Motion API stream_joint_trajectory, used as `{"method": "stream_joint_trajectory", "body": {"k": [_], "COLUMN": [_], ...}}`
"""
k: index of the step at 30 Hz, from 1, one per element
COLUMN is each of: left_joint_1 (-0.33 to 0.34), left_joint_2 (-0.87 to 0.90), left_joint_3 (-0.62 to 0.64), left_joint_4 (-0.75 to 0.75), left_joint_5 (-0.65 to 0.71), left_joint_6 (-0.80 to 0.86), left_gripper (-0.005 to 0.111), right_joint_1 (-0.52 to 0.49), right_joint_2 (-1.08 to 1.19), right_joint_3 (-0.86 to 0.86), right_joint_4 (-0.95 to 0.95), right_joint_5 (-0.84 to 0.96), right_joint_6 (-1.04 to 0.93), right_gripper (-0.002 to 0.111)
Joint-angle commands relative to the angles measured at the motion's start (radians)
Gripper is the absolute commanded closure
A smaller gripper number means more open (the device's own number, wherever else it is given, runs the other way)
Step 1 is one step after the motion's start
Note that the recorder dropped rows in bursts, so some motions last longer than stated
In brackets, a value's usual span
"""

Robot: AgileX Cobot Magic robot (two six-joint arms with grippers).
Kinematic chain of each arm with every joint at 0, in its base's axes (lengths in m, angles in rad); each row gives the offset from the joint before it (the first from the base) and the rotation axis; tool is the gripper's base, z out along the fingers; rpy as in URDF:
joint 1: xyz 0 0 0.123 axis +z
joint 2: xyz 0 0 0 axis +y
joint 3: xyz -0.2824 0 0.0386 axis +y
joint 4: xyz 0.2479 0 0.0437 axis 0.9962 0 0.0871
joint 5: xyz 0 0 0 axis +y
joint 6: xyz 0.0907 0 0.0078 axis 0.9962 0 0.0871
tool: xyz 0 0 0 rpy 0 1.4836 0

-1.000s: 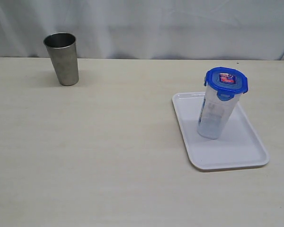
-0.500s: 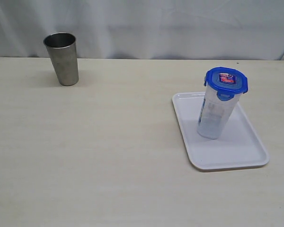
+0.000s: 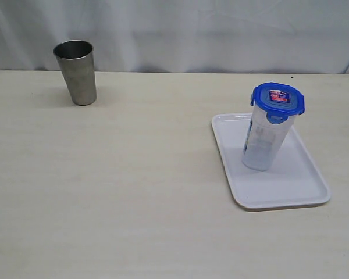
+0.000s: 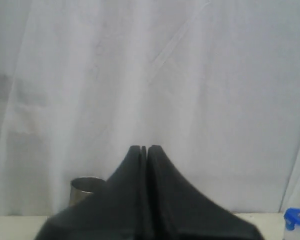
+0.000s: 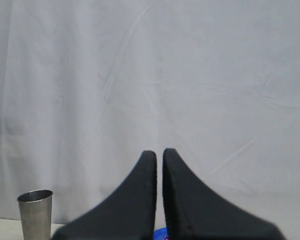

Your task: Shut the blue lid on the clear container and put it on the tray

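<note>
1. You can't read the sticker (image 3: 277, 96) on the blue lid (image 3: 289, 104): too small.
2. The clear container (image 3: 265, 142) hides the far right corner of the tray (image 3: 291, 181).
3. Left wrist view: the left gripper (image 4: 144, 148) covers part of the steel cup (image 4: 84, 189); the picture's edge cuts the lid.
4. Right wrist view: the right gripper (image 5: 159, 152) leaves you only a sliver of lid.

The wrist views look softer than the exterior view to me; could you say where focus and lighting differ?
Exterior view: evenly lit and sharp, with only a faint shadow by the steel cup. Left wrist view: hazy, the dark fingers featureless silhouettes. Right wrist view: similarly soft, fingers underexposed against the bright curtain.
</note>
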Motion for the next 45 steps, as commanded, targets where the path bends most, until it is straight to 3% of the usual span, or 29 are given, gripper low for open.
{"method": "stream_joint_trajectory", "body": {"k": [1,3,8,15,21,26,29,34,41,45], "left_joint_1": [0.003,-0.008,-0.008,-0.008,-0.008,-0.008,-0.008,0.02,0.138,0.182], "left_joint_2": [-0.002,-0.002,-0.002,-0.002,-0.002,-0.002,-0.002,-0.002,-0.002,-0.002], "left_joint_3": [-0.006,-0.006,-0.006,-0.006,-0.006,-0.006,-0.006,0.008,0.134,0.158], "left_joint_4": [-0.165,-0.31,-0.351,-0.736,-1.128,-1.669,-1.893,-1.93,-1.97,-1.829], "left_joint_5": [0.092,0.143,0.165,0.194,0.161,0.101,0.089,0.041,-0.141,-0.218], "left_joint_6": [-0.216,-0.216,-0.149,0.346,1.168,1.997,2.296,2.29,2.159,1.99], "left_gripper": [0.107,0.107,0.107,0.107,0.107,0.107,0.107,0.107,0.107,0.107], "right_joint_1": [0.002,0.002,0.002,0.002,0.002,0.002,0.002,0.002,0.002,0.002], "right_joint_2": [-0.003,-0.003,-0.003,-0.003,-0.003,-0.003,-0.003,-0.003,-0.003,-0.003], "right_joint_3": [0.004,0.004,0.004,0.004,0.004,0.004,0.004,0.004,0.004,0.004], "right_joint_4": [-0.005,-0.005,-0.005,-0.005,-0.005,-0.005,-0.005,-0.005,-0.005,-0.005], "right_joint_5": [0.001,0.001,0.001,0.001,0.001,0.001,0.001,0.001,0.001,0.001], "right_joint_6": [0.002,0.002,0.002,0.002,0.002,0.002,0.002,0.002,0.002,0.002], "right_gripper": [0.104,0.104,0.104,0.104,0.104,0.104,0.104,0.104,0.104,0.104]}}
